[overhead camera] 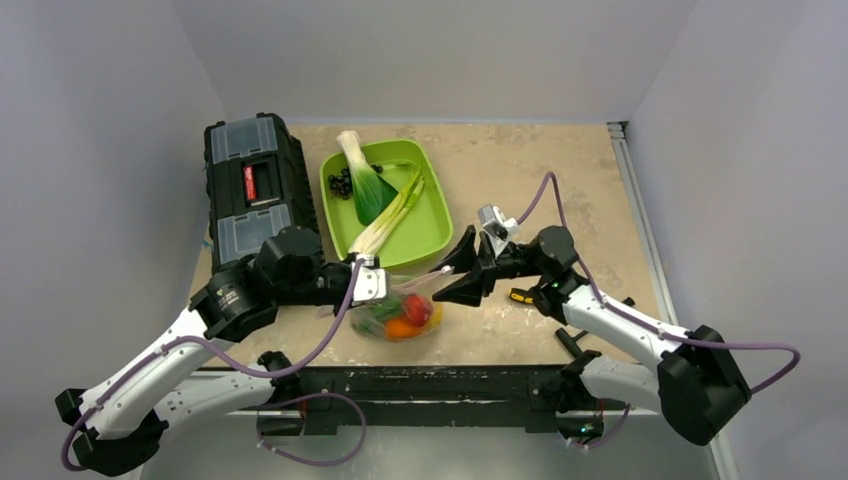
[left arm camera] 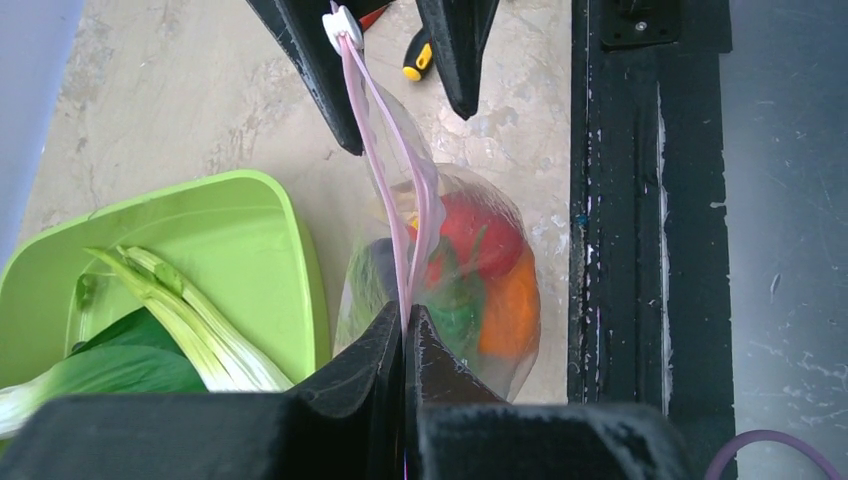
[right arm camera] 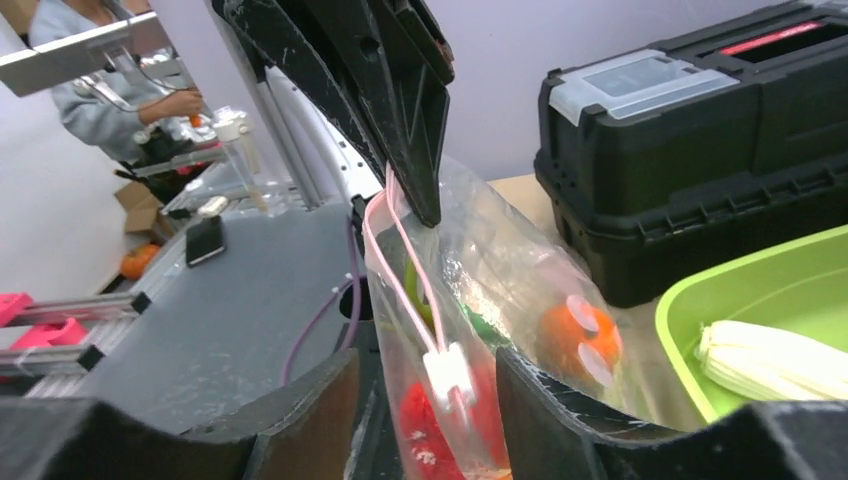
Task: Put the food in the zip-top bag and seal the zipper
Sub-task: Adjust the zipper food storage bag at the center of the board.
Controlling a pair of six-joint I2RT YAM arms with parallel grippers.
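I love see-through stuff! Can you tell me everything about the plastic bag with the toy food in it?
The zip-top bag is clear, floppy, crinkly plastic. A pale pink zipper runs along its top, with a small white slider at one end. Red, orange and green toy food bulges inside. The left gripper pinches the zipper partway along. The slider end sits between the open fingers of the right gripper. The bag is beside the green tray.

The beige, marbled table (overhead camera: 560,170) carries a black toolbox (overhead camera: 255,190) at its far left, a green tray (overhead camera: 428,228) just beside it, a yellow-handled screwdriver (overhead camera: 520,296) on the right, and the zip-top bag (overhead camera: 400,318) near the front edge.
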